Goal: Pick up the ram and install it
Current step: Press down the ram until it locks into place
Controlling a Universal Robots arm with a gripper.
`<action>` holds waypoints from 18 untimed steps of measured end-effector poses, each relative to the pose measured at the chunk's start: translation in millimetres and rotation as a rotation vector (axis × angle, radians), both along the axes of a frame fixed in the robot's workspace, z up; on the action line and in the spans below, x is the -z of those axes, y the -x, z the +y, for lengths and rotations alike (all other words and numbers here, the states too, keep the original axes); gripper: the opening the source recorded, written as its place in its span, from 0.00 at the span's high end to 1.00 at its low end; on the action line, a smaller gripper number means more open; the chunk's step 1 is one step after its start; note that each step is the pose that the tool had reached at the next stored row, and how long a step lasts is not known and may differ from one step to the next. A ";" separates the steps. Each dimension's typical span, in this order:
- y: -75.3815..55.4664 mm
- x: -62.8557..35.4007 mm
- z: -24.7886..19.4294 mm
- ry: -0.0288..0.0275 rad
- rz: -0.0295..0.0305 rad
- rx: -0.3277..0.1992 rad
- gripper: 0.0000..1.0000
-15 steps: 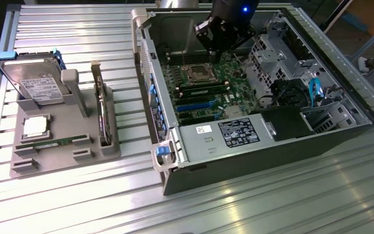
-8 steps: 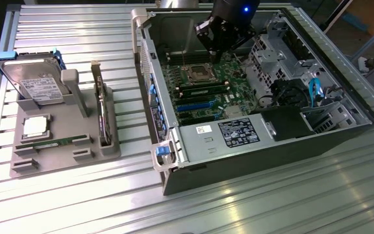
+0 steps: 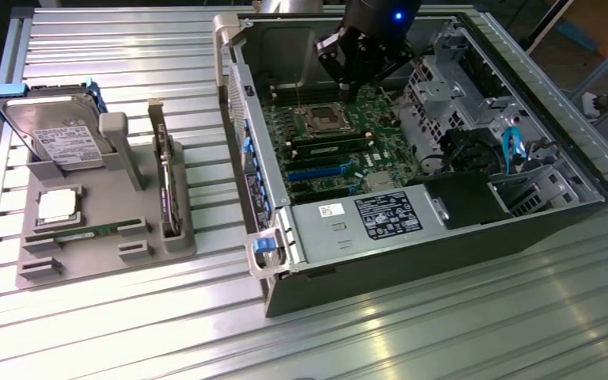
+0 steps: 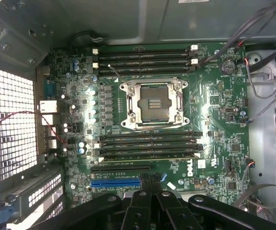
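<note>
Exterior view shows the gripper (image 3: 359, 85) hanging over the motherboard (image 3: 331, 150) inside the open computer case (image 3: 410, 261), with its fingers closed together and nothing between them. One ram (image 3: 331, 147) stick sits already in a slot just beside the empty processor socket (image 3: 318, 119), and in the wrist view this ram (image 4: 150, 155) lies in the slot bank nearest to the closed gripper (image 4: 150, 194). On the exterior view's left, well apart from the case, a grey holder (image 3: 104, 253) carries a hard drive (image 3: 56, 131) and a square processor chip (image 3: 57, 204).
</note>
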State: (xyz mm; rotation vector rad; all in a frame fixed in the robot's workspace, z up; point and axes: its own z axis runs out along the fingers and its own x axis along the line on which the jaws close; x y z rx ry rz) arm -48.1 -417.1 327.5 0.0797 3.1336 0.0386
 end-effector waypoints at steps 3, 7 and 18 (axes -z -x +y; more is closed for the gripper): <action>0.0 0.1 0.0 -0.0002 0.0001 0.000 0.89; 0.0 0.1 0.0 -0.0002 0.0049 0.000 0.89; -0.1 0.2 0.0 0.0000 0.0061 -0.009 0.89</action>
